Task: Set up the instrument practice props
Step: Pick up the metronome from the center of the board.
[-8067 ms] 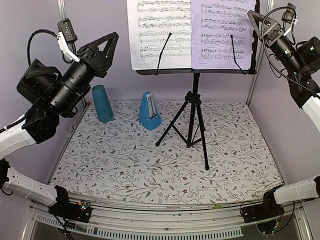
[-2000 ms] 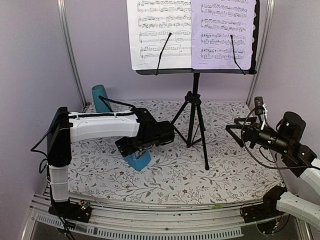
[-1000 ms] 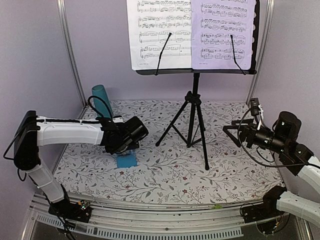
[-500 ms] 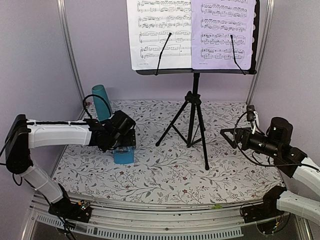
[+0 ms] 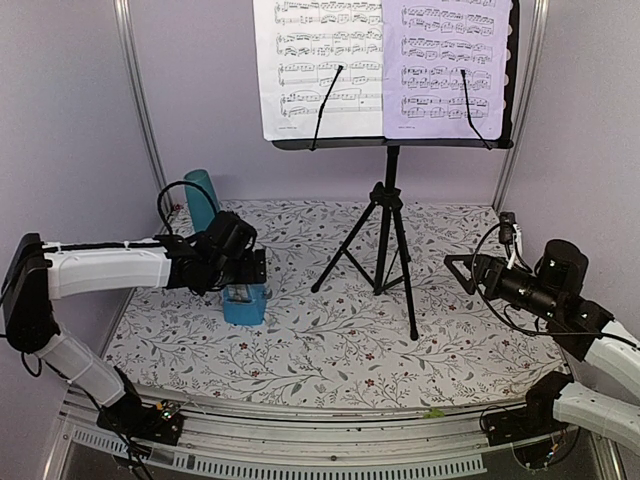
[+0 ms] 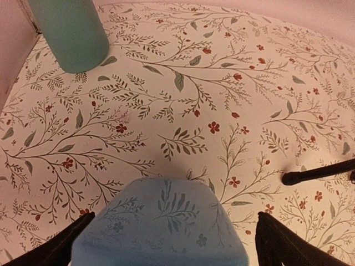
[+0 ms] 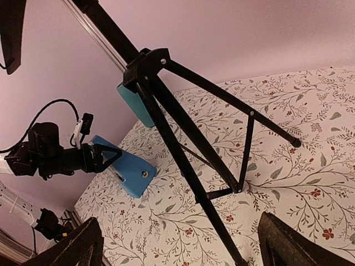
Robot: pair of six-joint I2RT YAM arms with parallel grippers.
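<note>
The black tripod music stand is upright at mid-table. Its tray carries the white page on the left and the lavender page on the right. The blue metronome rests on the mat at the left. My left gripper hangs just over it, open. In the left wrist view the metronome fills the space between the spread fingers of the left gripper, with a gap at the right finger. My right gripper is open and empty, right of the stand's legs.
A tall teal cup stands at the back left corner, close behind the left arm; its base shows in the left wrist view. One stand foot reaches toward the metronome. Lavender walls and metal posts border the floral mat.
The left gripper has carried the metronome left and forward, and its jaws have widened around it. The right gripper has come well down and turned; stand and pages are unmoved.
</note>
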